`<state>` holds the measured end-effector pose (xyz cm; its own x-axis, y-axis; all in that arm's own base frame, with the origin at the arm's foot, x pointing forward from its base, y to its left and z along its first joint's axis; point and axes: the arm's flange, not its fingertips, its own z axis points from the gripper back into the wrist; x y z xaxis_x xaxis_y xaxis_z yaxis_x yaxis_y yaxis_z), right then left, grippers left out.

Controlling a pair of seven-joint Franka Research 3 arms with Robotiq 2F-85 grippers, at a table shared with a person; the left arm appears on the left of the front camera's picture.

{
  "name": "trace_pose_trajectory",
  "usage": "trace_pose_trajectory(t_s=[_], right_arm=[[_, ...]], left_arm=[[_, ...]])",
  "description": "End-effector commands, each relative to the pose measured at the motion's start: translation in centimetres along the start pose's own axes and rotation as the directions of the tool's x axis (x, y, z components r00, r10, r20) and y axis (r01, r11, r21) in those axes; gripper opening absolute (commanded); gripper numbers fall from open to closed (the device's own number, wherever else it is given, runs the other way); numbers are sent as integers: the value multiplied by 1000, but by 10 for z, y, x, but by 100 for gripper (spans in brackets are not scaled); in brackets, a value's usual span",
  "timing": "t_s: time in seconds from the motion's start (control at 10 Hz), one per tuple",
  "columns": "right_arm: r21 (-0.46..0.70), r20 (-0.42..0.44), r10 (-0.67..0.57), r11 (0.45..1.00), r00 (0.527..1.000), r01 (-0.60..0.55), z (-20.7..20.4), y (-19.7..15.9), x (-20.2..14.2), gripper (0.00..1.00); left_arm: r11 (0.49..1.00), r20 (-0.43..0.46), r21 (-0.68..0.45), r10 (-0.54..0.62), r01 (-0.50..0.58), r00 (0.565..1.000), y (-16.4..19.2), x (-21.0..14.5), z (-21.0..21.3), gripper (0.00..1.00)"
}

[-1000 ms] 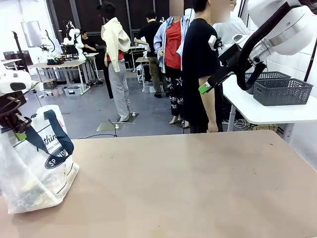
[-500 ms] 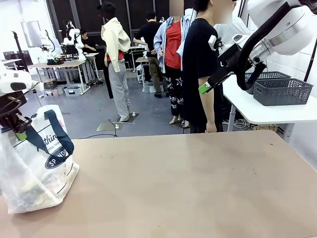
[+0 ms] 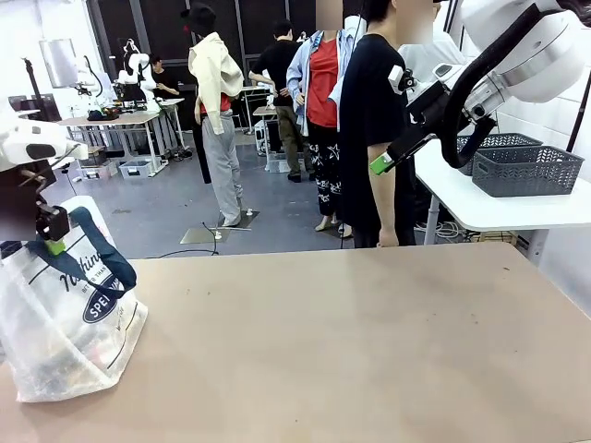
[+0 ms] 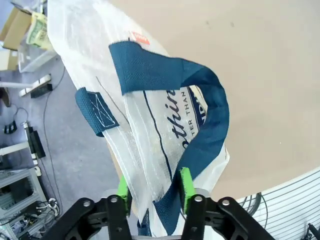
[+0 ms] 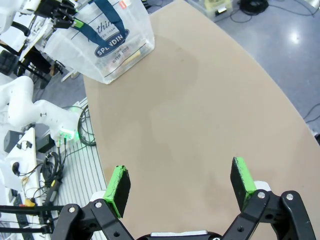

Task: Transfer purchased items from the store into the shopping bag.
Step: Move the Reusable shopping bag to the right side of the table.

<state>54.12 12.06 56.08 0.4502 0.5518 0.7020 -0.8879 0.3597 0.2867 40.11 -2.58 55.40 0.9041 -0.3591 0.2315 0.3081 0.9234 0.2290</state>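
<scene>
The left end effector [image 4: 152, 187] has its pads parted around the shopping bag [image 3: 65, 314] rim and navy handle [image 4: 200, 125] on the tabletop [image 3: 369, 341], while the right end effector [image 5: 181, 185] hangs wide apart, well away.

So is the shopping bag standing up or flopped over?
Standing, slumped: the shopping bag sits on the table at its left edge, top edge and navy handle between the left gripper's parted pads.
</scene>
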Motion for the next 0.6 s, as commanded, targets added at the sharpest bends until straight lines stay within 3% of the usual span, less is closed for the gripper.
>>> trace_pose_trajectory(t_s=[0.0, 0.3, 0.5], right_arm=[[2, -12, -15, 1000, 1000, 15, 0, 1, 2, 100], [2, -12, -15, 1000, 1000, 15, 0, 1, 2, 100], [2, -12, -15, 1000, 1000, 15, 0, 1, 2, 100]], left_arm=[[1000, 12, 12, 25, -25, 1000, 2, 4, 14, 100], [1000, 58, -24, 16, -15, 998, 1, 10, 32, 100], [992, 66, -119, -34, 42, 997, -2, 18, 44, 100]])
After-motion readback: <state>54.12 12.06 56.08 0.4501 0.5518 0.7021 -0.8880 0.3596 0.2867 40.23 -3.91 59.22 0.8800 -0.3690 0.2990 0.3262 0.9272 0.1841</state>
